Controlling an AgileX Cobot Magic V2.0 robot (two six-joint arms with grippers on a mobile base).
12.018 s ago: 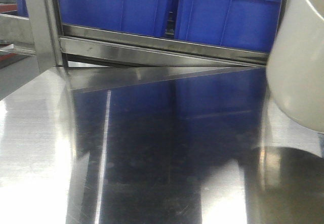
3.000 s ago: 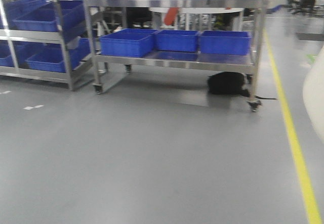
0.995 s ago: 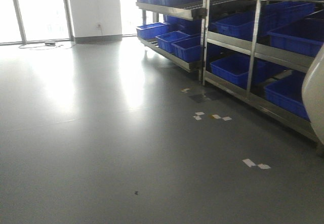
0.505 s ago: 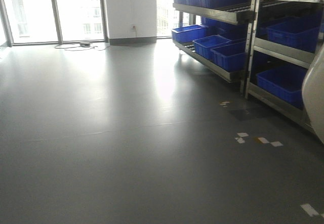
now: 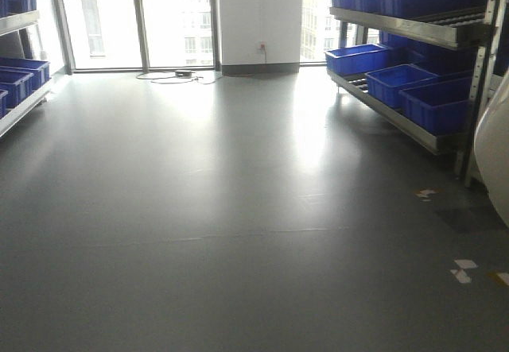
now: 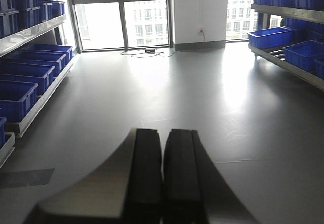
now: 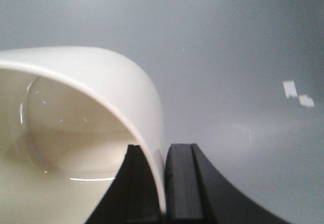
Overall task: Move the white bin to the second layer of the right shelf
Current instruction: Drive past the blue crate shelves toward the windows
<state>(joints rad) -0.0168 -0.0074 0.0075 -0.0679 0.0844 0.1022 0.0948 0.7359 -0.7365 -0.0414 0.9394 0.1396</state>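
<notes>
Right jaws pinch white bin (image 7: pixel 101 85) wall between them; left jaws together.

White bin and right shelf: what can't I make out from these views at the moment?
- White bin: the front view's right edge cuts off all but a sliver; the right wrist view crops its left and bottom.
- Right shelf: the front view's right edge crops it, so any free spot is unseen.

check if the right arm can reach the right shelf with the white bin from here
Probably not yet: the right end effector grips the white bin by its wall, but the right shelf stands off across open floor, so driving closer looks needed.
</notes>
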